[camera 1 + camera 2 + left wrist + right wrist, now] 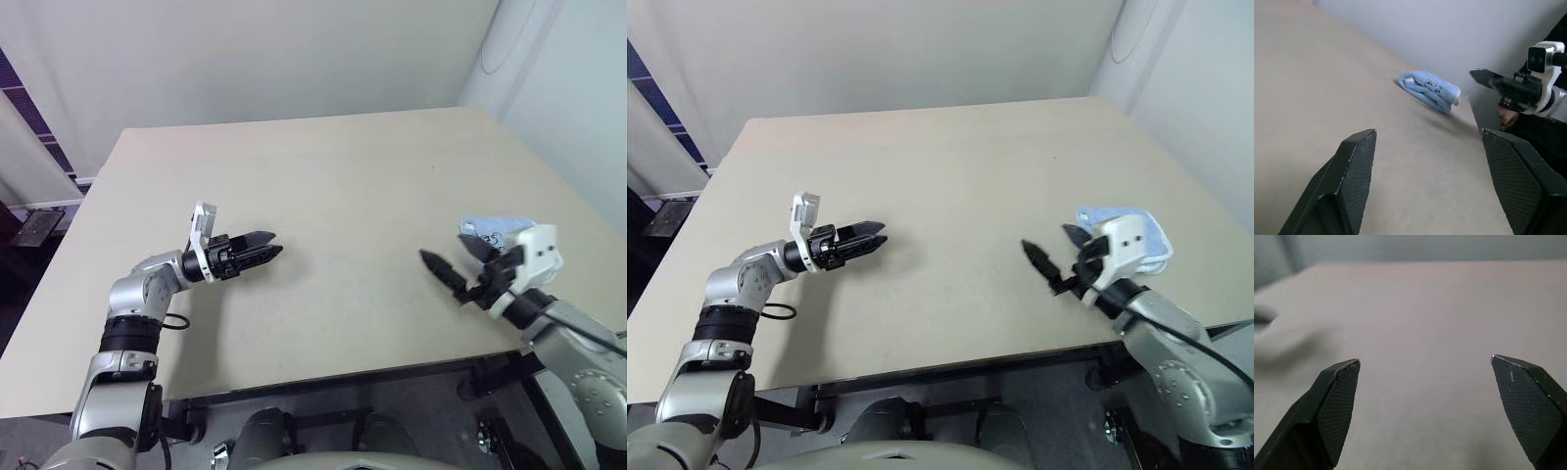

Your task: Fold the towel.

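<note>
I found the towel [1125,235] lying bunched in a compact, folded-looking bundle near the right edge of the table [323,176], toward the near corner on my right side. The right gripper [1050,257] was the nearer of the two by far: it hung above the table just inboard of the towel, jaws spread wide and empty, pointing toward the table's middle, so the towel lay behind and outboard of its fingertips. The right wrist housing partly covered the towel's near side in the head views. The left gripper [257,251] hovered well apart on the left half of the table, pointing level toward the right, jaws parted and holding nothing. In the left wrist view the towel's long axis ran roughly along the table's right edge. I judged that any further handling would fall to the right arm, which would have to turn back outward. No other object stood on the table between either gripper and the towel.
</note>
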Available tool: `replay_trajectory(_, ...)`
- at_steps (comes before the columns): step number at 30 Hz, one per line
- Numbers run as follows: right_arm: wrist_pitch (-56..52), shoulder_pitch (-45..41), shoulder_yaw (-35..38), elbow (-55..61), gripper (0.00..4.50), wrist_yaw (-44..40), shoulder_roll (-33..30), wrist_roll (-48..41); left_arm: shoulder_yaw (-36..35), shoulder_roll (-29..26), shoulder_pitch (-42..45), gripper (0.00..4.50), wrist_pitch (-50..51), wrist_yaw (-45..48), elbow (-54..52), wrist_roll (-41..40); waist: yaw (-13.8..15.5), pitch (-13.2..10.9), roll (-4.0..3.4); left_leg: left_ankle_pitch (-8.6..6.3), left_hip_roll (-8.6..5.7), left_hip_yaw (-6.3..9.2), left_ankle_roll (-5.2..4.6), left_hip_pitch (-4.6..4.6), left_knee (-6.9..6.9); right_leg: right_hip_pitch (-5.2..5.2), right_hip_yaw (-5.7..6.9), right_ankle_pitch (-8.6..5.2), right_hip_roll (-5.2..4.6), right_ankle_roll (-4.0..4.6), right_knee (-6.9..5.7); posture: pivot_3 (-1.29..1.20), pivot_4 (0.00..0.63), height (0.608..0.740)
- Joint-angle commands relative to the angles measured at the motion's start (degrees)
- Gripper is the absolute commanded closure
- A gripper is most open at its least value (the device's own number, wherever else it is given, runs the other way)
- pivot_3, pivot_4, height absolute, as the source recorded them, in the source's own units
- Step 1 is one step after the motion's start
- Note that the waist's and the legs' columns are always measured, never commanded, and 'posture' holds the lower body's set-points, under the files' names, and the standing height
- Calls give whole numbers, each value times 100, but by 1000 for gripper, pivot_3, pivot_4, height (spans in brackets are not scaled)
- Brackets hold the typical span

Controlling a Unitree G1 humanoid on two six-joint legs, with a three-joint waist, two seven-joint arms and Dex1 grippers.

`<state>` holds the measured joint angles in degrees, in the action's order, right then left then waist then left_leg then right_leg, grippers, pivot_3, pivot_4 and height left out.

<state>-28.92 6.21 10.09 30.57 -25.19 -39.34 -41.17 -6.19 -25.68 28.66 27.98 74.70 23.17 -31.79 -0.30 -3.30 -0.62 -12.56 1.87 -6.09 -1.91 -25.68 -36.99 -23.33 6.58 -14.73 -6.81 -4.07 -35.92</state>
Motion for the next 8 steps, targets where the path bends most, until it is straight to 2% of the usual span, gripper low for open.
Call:
replay_trajectory(1,410,-214,-305,-214,33,-901,-91,289,-83,-100,-188,918,-474,3,-604,44,-8,-2,4,0,0,0,-1,1,-5,3,1,2,1,-3,-2,0,0,716)
replay_trajectory(8,613,-679,-669,-812,33,-1819,-33,668,225,-285,-1009,918,-1221,24,-1423,432,-24,-3,5,-8,4,0,14,24,-17,21,1,18,-7,-11,-2,0,0,716)
